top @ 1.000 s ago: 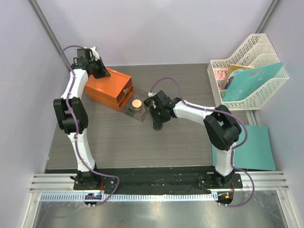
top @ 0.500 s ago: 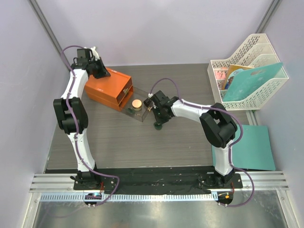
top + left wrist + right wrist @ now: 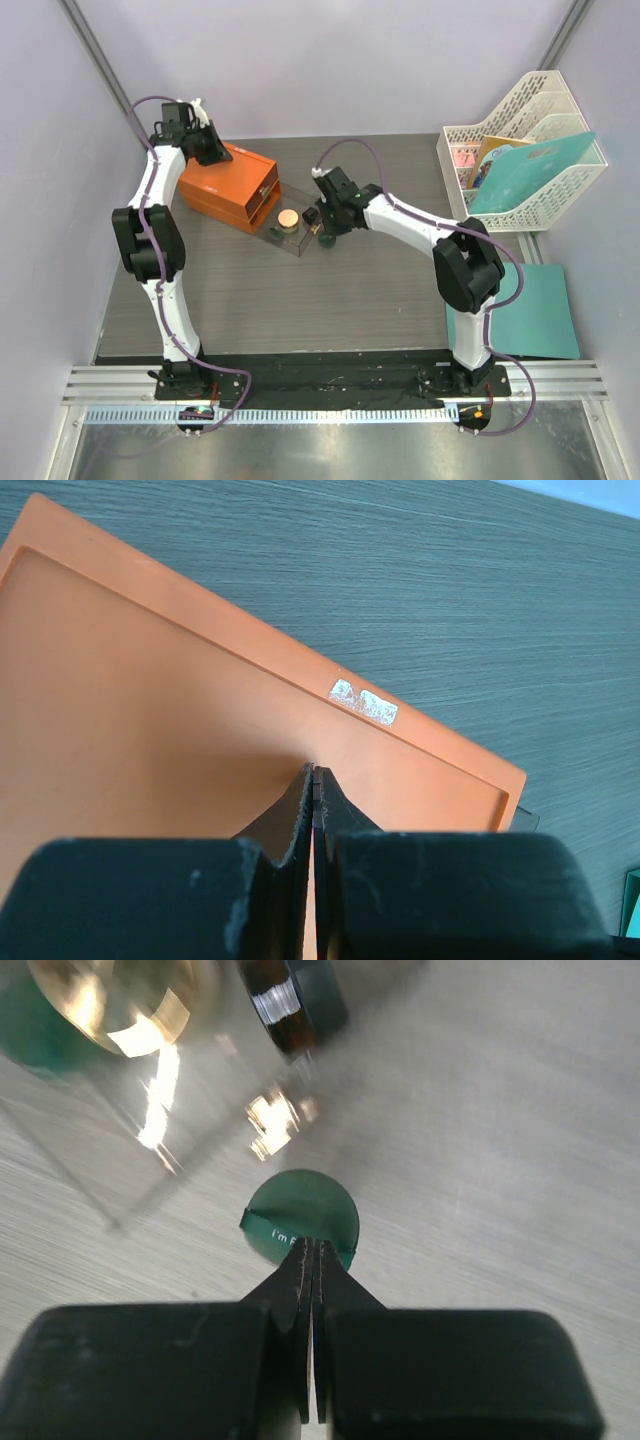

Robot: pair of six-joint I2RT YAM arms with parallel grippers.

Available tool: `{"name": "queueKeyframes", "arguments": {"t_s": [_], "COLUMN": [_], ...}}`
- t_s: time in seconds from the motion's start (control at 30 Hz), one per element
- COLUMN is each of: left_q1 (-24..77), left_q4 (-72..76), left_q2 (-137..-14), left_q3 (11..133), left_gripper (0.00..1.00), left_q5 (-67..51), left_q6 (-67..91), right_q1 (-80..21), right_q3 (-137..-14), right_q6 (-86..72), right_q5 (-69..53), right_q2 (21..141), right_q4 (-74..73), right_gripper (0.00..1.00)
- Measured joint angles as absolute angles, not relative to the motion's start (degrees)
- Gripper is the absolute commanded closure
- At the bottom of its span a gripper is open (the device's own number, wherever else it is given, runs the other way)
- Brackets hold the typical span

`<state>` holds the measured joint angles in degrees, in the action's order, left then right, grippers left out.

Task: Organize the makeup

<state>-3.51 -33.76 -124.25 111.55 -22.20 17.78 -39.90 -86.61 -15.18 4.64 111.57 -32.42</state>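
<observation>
At the green disc [image 3: 303, 1203], right end effector [image 3: 312, 1247] fully closed, holding it.

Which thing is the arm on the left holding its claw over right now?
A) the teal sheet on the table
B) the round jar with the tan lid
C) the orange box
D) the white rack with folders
C: the left gripper, closed, points at the flat top of the orange box, which fills most of its wrist view.
</observation>
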Motion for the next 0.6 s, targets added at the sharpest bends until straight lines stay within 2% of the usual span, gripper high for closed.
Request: {"name": "queueKeyframes", "arguments": {"t_s": [0.27,0.43,0.5,0.53,0.6], "left_q1": [-3.51,-3.51,-3.51,-3.51,-3.51], "left_q4": [-33.76,-33.76,-33.76,-33.76,-33.76], "left_q2": [-124.25,-124.25,-124.25,-124.25,-124.25], "left_q3": [111.55,111.55,111.55,111.55,111.55], "left_gripper": [1.0,1.0,1.0,1.0,1.0], "left_q5": [-22.22,-22.26,-22.28,-22.31,-22.33], "left_q6": [17.76,17.76,17.76,17.76,17.76], "right_q1": [-39.79,-39.79,-39.79,-39.79,-39.79], "right_q3": [-100.88,-107.18,-108.73,-109.75,-112.14], "right_q6": [-15.16,-15.64,-16.27,-16.69,-17.65], "right_q5": [1.74,-1.08,-1.61,-2.07,-2.83], "right_q2": [112.18,116.95,119.33,120.95,124.44], "right_q4": [-30.87,-29.36,-29.02,-28.71,-28.62], "right_gripper": [0.99,0.98,0.82,0.62,0.5]}}
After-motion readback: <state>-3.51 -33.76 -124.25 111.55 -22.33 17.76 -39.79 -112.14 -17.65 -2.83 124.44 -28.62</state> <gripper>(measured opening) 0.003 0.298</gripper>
